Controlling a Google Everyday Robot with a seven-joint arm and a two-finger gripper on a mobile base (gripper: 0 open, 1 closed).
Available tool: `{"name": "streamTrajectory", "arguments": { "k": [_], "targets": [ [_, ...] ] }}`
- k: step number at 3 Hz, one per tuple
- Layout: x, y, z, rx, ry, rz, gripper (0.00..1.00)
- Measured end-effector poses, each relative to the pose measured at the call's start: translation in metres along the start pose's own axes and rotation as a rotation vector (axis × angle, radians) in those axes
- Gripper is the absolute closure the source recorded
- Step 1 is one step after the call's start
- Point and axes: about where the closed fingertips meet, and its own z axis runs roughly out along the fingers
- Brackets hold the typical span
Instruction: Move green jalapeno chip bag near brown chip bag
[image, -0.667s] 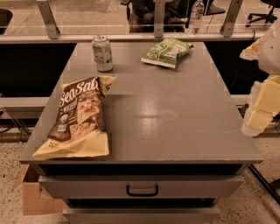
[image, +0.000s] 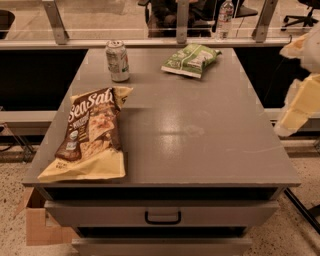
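The green jalapeno chip bag (image: 190, 60) lies flat at the far right of the grey table top (image: 200, 130). The brown chip bag (image: 92, 132), with pale yellow ends and "Sea Salt" lettering, lies at the near left of the table. The two bags are far apart. My gripper (image: 300, 105) shows as a blurred pale yellow shape at the right edge of the view, off the table's right side. It is well away from both bags and holds nothing that I can see.
A green-and-silver drink can (image: 117, 61) stands upright at the far left, between the bags. A drawer with a dark handle (image: 162, 217) is under the table front. A cardboard box (image: 37, 222) sits on the floor at lower left. A rail and a water bottle (image: 225, 17) are behind the table.
The pale arm at the right edge has shifted slightly, staying level. The bags and the can have not moved.
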Motion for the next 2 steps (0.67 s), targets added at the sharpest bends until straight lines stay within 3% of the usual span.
{"name": "streamTrajectory", "arguments": {
  "k": [1,2],
  "targets": [
    [0.005,-0.055,0.014,0.055,-0.160,0.094,0.00],
    [0.003,-0.125,0.037,0.099,-0.322,0.215,0.00]
  ]
}}
